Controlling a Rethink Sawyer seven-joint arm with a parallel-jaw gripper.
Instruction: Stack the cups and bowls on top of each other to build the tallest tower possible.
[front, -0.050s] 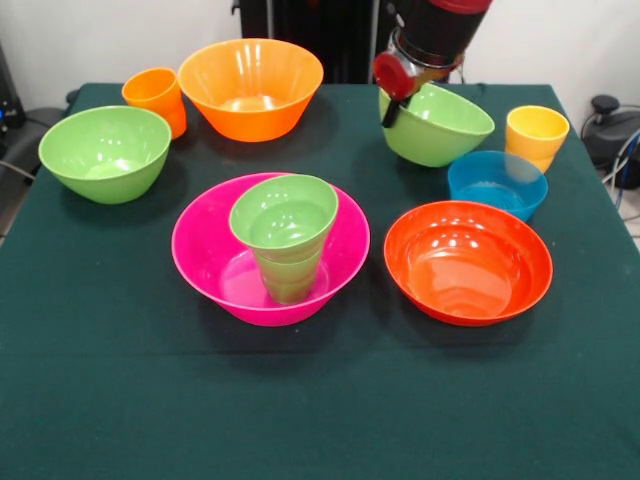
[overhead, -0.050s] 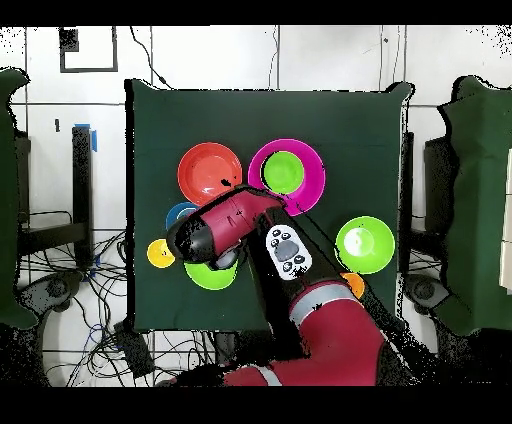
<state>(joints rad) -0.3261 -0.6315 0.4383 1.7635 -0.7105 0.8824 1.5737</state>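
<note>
The end effector (front, -0.050s: 392, 103) is clamped on the near rim of a light green bowl (front, -0.050s: 440, 122), which hangs tilted with its mouth tipped toward the camera, at the back right of the surface (front, -0.050s: 120, 400), just behind the blue bowl (front, -0.050s: 497, 183) and beside the yellow cup (front, -0.050s: 536, 134). The tower (front, -0.050s: 285, 240) so far is the big pink bowl (front, -0.050s: 210, 250) with a green cup (front, -0.050s: 290, 275) standing in it and another green cup nested in that cup, already leaning a little. The main risk, as I judge it, is the rim grip: held by one edge only, the bowl could swing or slip out during the carry. A low path could clip the blue bowl or the red-orange bowl (front, -0.050s: 467, 260) (both lie just to the side of the way to the pink one). And setting a wide bowl on that narrow, tilted top could topple everything. In the overhead view the arm (overhead, -0.050s: 235, 225) hides the grip, so contact cannot be checked there.
</note>
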